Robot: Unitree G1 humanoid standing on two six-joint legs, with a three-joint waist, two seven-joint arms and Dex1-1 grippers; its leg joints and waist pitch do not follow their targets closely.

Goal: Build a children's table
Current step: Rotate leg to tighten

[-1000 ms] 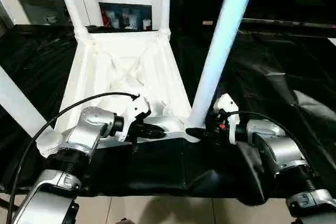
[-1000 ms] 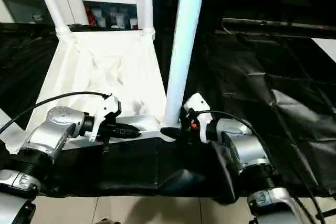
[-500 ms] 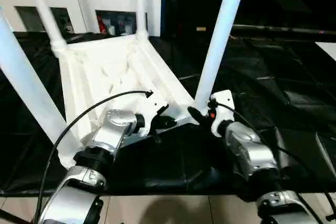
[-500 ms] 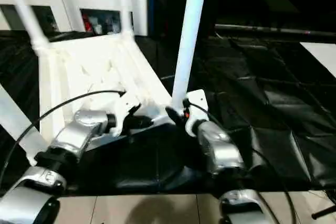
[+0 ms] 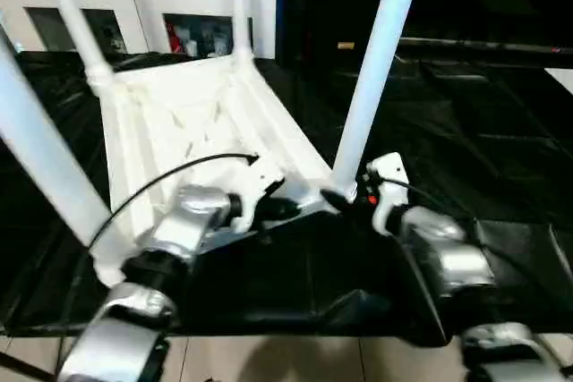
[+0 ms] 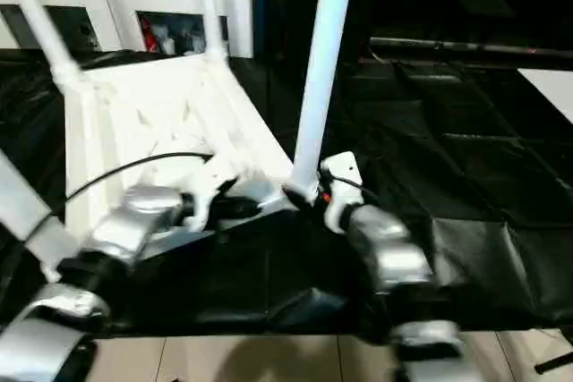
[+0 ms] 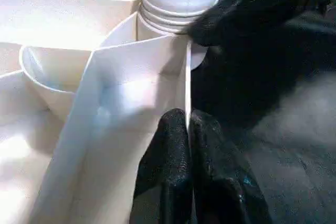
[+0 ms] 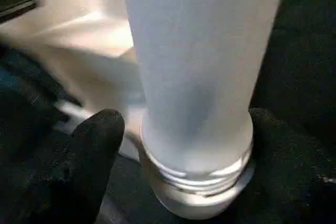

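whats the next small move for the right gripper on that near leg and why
Probably close the right gripper on the leg and twist again: its fingers straddle the base apart, thread rings still show above the socket, and the left gripper is pinching the tabletop wall.

Lighting is uneven; the white table top (image 5: 192, 114) glares nearly blown out beside the dim, faintly glossy black cloth (image 5: 466, 123); the silver forearms (image 6: 125, 225) smear with motion blur; close up, the leg (image 8: 194, 72) looks soft and bluish.
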